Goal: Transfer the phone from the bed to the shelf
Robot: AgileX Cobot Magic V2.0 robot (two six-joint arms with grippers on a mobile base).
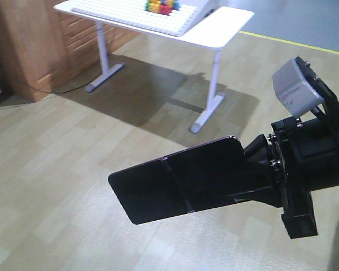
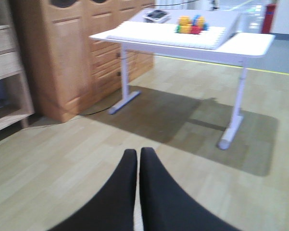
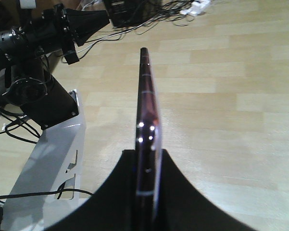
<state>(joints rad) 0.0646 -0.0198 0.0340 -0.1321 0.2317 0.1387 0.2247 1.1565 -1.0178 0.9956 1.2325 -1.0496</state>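
Observation:
The phone [image 1: 180, 180] is a thin glossy black slab with a crease across its middle. It hangs on edge in the air above the wood floor, with my right gripper [image 1: 252, 175] shut on its right end. The right wrist view shows the phone [image 3: 146, 96] edge-on with a pinkish rim, pinched between the two black fingers of the right gripper [image 3: 147, 155]. My left gripper [image 2: 138, 151] is shut on nothing and points ahead. A pale wood shelf unit [image 2: 7, 62] with compartments shows at the left edge of the left wrist view. The bed is out of view.
A white table [image 1: 225, 28] with a white peg board and coloured blocks [image 1: 162, 7] stands ahead on two legs. A brown wooden cabinet [image 2: 62, 53] stands left of it. The left arm [image 3: 38, 38], white robot base [image 3: 53, 163] and floor cables [image 3: 149, 12] show in the right wrist view.

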